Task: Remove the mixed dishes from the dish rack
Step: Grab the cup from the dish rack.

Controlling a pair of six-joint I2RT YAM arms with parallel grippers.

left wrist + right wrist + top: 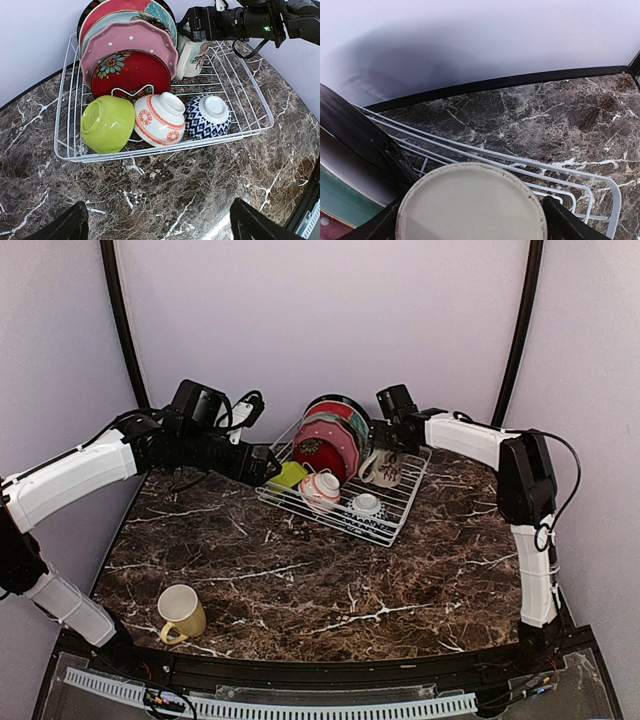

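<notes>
- the beige mug (470, 205) sits at the back right corner of the dish rack (165, 147), just beside the row of upright plates (130, 50).
- the right gripper (475, 220) is directly over it. in the right wrist view the mug's round flat end faces the camera and lies between the two dark fingers, so its long axis runs roughly along the gripper's line of approach.
- the right jaws stand wide, one finger at each side of the mug. each finger looks to meet the mug's edge, but i cannot tell whether they are pressing on it yet, so i cannot say it is held.
- the right arm is the nearer one for this mug. it reaches across from the right, forearm level and wrist bent down into the rack's back corner.
- the left gripper (160, 225) hangs wide open and holds nothing. it sits off the front left of the rack, nearest the lime bowl (107, 122), with the arm stretched out low from the left.
- a yellow mug (180, 612) stands on the table (330, 580), well apart from the rack.
- my judgement: the coming move depends on the fingers closing squarely across the mug's width and lifting it straight up, clear of the plates.
</notes>
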